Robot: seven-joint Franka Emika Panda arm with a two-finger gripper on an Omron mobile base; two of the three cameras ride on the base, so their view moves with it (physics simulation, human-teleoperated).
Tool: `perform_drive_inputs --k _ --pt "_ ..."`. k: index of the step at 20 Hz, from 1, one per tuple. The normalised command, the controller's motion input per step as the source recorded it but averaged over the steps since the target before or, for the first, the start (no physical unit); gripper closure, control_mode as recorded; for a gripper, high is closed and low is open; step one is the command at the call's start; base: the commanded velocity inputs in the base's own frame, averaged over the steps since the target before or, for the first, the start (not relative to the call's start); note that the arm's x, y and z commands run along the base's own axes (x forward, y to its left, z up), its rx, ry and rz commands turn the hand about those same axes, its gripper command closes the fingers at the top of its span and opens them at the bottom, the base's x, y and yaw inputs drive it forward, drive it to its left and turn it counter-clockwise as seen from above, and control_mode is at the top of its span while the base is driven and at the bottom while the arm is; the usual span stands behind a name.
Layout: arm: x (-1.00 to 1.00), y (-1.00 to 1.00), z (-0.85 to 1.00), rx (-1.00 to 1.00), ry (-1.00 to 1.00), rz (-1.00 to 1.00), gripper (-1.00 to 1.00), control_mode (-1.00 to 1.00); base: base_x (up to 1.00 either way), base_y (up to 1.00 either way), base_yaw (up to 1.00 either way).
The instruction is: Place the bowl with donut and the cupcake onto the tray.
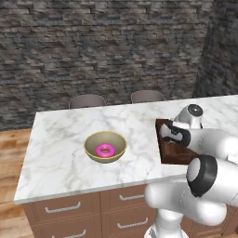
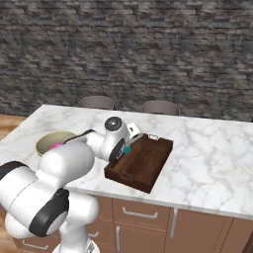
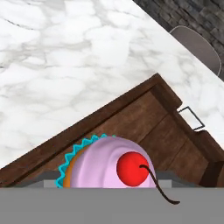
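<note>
Hanging over the tray [image 2: 148,160], the claw [image 2: 132,141] sits low above that tray's left rim, at the end of the white arm that reaches across the desk [image 1: 65,139]. Its fingertips are hidden by the band at the bottom of the hand view and by the arm's wrist in both base views, so I cannot tell whether the jaws are spread or pinching anything. Right under the hand camera is the cupcake [image 3: 107,164], with a teal wrapper, pink frosting and a red cherry with a dark stem on top; it lies over the tray's wooden floor, just inside the tray's near rim. A sliver of teal shows beside the wrist in the right base view, at the tray's left edge. The tray is dark brown wood with a low rim and a small metal handle [image 3: 191,117] at one end. Well to the left of the tray, the tan bowl [image 1: 105,147] stands on the marble desk with the pink donut [image 1: 105,150] lying inside it. Beyond the tray, behind the desk's far edge, two grey chair backs [image 1: 87,100] show before a dark stone wall [image 1: 107,42].
</note>
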Motion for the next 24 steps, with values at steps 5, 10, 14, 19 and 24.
perform_drive_inputs --k 5,10,14,19,24 --pt "0.39 -0.37 0.00 -0.02 0.00 0.00 1.00 -1.00 0.00 0.00 0.00" --pt "0.37 -0.24 0.00 -0.01 0.00 0.00 1.00 -1.00 0.00 0.00 0.00" --pt "0.24 -0.12 -0.09 -0.01 0.00 0.00 1.00 -1.00 0.00 0.00 0.00" --pt "0.15 -0.03 -0.40 -0.01 0.00 0.00 1.00 -1.00 0.00 0.00 0.00" --pt "0.12 -0.02 -0.34 -0.02 0.00 0.00 1.00 -1.00 0.00 0.00 0.00"
